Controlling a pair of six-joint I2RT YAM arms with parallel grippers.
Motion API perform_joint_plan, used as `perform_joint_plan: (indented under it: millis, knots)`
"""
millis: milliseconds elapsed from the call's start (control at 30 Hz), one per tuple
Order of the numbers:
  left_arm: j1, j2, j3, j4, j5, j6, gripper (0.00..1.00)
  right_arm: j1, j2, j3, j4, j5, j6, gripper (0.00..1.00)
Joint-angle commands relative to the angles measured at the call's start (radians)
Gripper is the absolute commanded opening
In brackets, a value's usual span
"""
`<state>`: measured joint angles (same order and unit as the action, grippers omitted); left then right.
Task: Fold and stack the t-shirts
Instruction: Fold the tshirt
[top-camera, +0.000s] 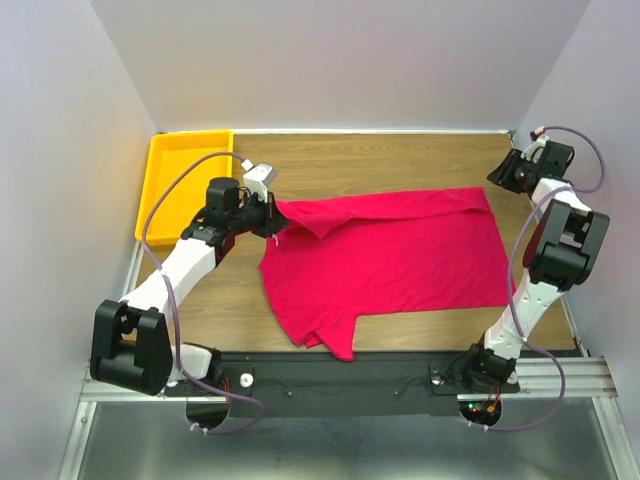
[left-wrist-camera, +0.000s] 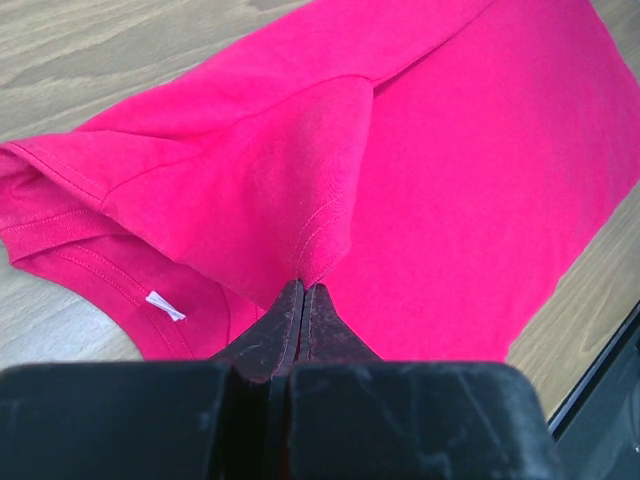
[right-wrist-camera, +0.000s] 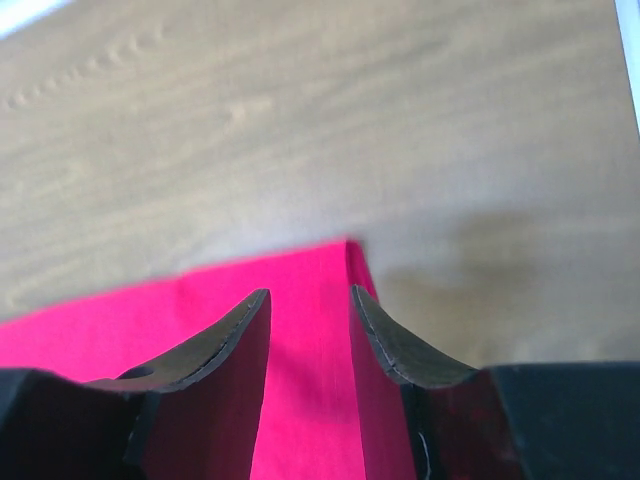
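T-shirt (top-camera: 400, 260) – long axis left-right, collar (left-wrist-camera: 100, 265) left; left jaws pinch fold, right jaws parted, empty.

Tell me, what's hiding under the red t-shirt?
Only the wooden table shows around the t-shirt. The left gripper pinches up one fold, with more red cloth beneath it. Anything lying under the flat cloth is covered, so I cannot tell.

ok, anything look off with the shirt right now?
The t-shirt isn't flat: its left edge is lifted in a fold pinched by the left end effector, and a sleeve is bunched at the near edge; right end effector open over the far right corner.
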<state>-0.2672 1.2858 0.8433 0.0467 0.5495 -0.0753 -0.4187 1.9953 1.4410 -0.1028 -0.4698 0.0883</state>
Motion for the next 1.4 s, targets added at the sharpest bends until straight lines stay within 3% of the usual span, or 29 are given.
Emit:
perform_joint_plan:
  millis: [0, 200, 633, 1000, 1367]
  knots:
    - [-0.001, -0.029, -0.003, 0.012, 0.018, 0.008, 0.0, -0.005, 0.095, 0.113, 0.003, -0.058, 0.054, 0.43]
    - [-0.001, -0.005, 0.007, 0.007, 0.018, 0.008, 0.0, -0.002, 0.187, 0.188, -0.041, -0.053, 0.044, 0.42]
    - [-0.001, 0.014, 0.005, 0.024, 0.03, -0.006, 0.0, 0.001, 0.197, 0.144, -0.049, -0.044, 0.013, 0.36]
    - [-0.001, 0.041, 0.019, 0.01, 0.049, 0.005, 0.0, 0.001, 0.192, 0.17, -0.048, -0.05, 0.019, 0.03]
    - [-0.001, 0.067, 0.014, -0.007, 0.063, 0.014, 0.0, 0.001, 0.226, 0.246, -0.049, -0.038, 0.044, 0.01]
